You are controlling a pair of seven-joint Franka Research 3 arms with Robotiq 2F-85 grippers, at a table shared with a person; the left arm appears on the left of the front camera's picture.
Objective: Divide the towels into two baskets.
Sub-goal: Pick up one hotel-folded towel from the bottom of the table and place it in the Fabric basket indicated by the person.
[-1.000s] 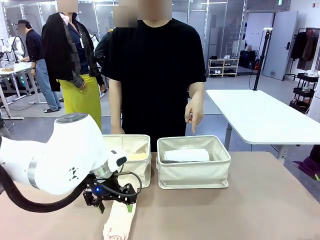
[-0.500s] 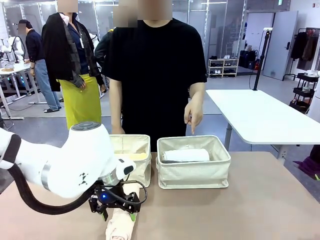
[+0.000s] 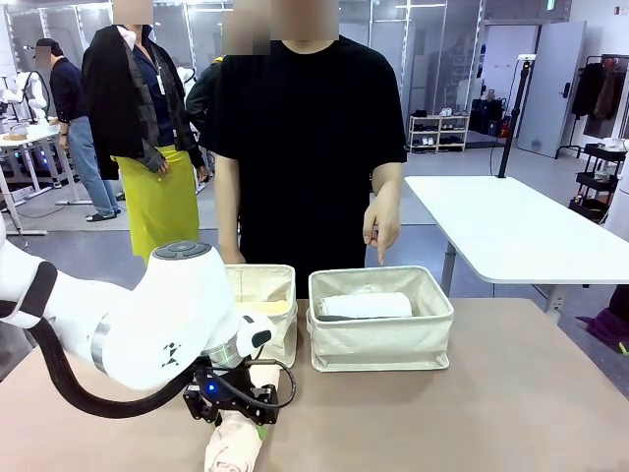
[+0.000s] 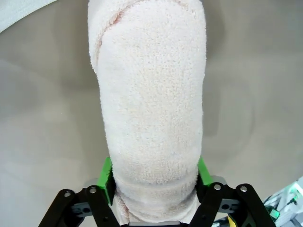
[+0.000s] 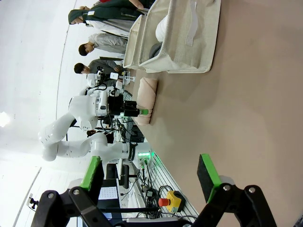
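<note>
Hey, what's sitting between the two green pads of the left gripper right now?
The pale pink towel. In the left wrist view the left gripper has a green pad against each side of the roll's near end, which lies on the tan table.

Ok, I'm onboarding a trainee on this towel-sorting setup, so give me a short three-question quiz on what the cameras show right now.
1. True or false: the left gripper has its green pads on either side of the pink towel.
2. Which towel lies in the right basket? A) the white towel B) a dark blue one C) a striped one
3. Fill in: the right gripper stands ____ above the table.

Key: 1 true; 2 A; 3 open
</note>
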